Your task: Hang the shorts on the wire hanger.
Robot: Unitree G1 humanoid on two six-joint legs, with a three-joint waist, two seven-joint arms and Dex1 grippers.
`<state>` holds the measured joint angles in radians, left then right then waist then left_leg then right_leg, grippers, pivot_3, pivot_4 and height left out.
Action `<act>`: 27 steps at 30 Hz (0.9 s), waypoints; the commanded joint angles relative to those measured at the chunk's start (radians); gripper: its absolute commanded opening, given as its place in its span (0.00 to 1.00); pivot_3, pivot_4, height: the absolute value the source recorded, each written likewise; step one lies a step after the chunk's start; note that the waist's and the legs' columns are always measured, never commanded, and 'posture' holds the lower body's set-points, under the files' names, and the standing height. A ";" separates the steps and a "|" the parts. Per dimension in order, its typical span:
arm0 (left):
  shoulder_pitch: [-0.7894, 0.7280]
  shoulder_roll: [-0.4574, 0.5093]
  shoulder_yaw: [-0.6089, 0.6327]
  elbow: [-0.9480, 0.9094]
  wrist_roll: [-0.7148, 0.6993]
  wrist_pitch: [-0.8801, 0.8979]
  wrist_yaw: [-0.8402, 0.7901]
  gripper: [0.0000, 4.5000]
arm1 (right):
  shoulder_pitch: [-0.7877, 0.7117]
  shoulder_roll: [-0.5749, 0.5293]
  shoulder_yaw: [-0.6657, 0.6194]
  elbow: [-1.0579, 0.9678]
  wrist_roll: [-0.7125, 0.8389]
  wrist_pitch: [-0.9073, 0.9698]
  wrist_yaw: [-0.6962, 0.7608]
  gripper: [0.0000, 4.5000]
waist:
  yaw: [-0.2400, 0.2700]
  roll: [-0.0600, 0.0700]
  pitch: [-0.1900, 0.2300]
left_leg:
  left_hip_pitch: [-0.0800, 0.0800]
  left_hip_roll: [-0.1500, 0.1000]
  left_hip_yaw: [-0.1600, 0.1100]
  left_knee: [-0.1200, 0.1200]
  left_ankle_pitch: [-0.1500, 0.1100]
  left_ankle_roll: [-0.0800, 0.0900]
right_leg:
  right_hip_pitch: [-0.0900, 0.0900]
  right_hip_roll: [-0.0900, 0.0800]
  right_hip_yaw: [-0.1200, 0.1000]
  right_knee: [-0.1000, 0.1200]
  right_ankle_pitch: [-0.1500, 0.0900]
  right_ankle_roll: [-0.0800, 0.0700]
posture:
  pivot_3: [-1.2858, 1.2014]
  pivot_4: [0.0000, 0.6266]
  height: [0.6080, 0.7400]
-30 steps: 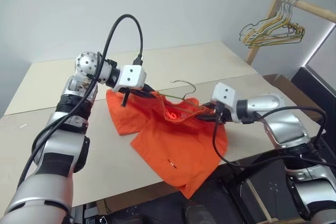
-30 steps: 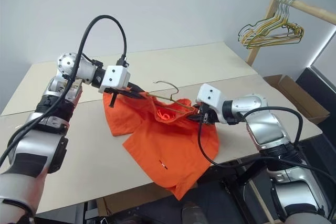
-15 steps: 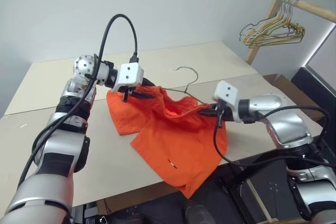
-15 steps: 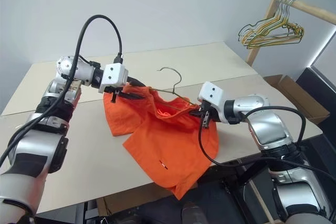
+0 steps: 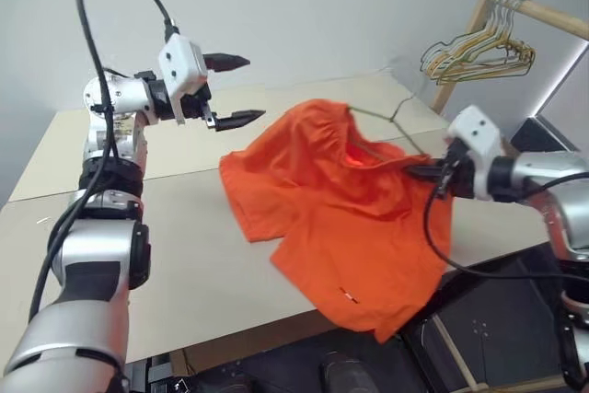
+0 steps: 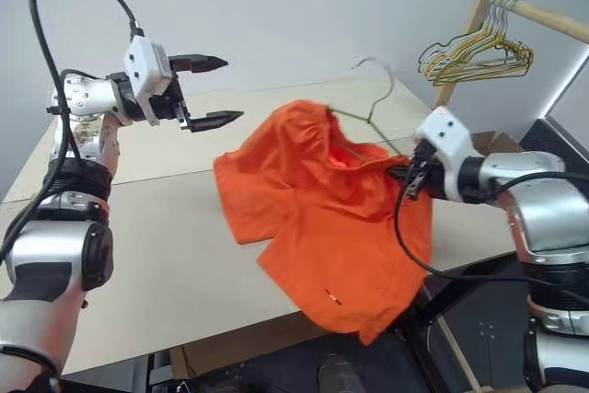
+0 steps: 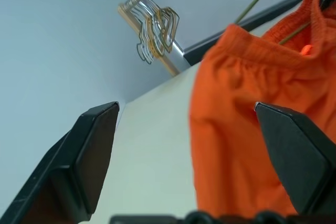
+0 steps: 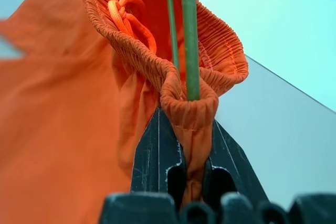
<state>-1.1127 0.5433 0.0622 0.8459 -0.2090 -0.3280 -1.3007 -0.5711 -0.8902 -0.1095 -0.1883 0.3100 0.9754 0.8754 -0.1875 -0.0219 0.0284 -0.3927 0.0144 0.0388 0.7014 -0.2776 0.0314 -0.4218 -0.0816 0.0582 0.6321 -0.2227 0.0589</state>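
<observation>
The bright orange shorts [image 5: 354, 200] hang half lifted off the table [image 5: 166, 227], one leg drooping over its front edge. My right gripper [image 5: 425, 172] is shut on a fold of the gathered waistband [image 8: 186, 106], and the wire hanger [image 8: 189, 35] runs up through that fold. The hanger's hook [image 6: 373, 66] sticks up above the shorts. My left gripper [image 5: 250, 87] is open and holds nothing, raised above the table to the left of the shorts and apart from them. In the left wrist view its fingers [image 7: 89, 145] stand wide, with the shorts [image 7: 247, 129] beyond them.
A wooden rack [image 5: 543, 14] at the back right carries a bunch of wire hangers [image 5: 479, 54]. The pale table has a seam across its middle [image 5: 138, 186], and its front edge [image 5: 230, 329] runs close below the shorts.
My left gripper has let go of the shorts, opened wide and risen away to the left. My right gripper has carried the waistband and hanger up and to the right, dragging the shorts along.
</observation>
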 commanded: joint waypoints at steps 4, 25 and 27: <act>0.149 -0.045 0.025 -0.283 -0.098 0.117 0.065 1.00 | -0.037 -0.023 -0.114 -0.055 -0.021 0.211 -0.196 0.00 | -0.018 0.001 0.000 | 0.000 0.000 0.000 -0.001 0.000 0.000 | 0.000 -0.001 0.000 0.000 0.000 0.000 | 0.40 0.00 1.00; 0.511 -0.056 -0.026 -0.936 -0.202 0.506 0.265 1.00 | -0.379 0.133 -0.478 0.516 -0.230 0.280 -0.818 0.00 | -0.102 0.016 -0.009 | 0.006 -0.015 0.001 -0.006 -0.001 0.002 | 0.006 -0.012 0.006 -0.002 0.000 0.009 | 0.41 0.00 1.00; 0.522 -0.051 -0.024 -0.953 -0.205 0.519 0.273 1.00 | -0.421 0.120 -0.492 0.606 -0.228 0.227 -0.846 0.00 | -0.105 0.017 -0.009 | 0.009 -0.015 0.001 -0.006 -0.001 0.003 | 0.011 -0.011 0.005 -0.005 -0.001 0.009 | 0.41 0.00 1.00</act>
<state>-0.5851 0.4770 0.0243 -0.0653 -0.3942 0.1826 -1.0416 -0.9380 -0.7401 -0.5777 0.3850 0.0810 1.2772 0.0561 -0.2930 -0.0051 0.0192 -0.3813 -0.0010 0.0393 0.6943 -0.2793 0.0350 -0.4088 -0.0929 0.0636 0.6267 -0.2235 0.0681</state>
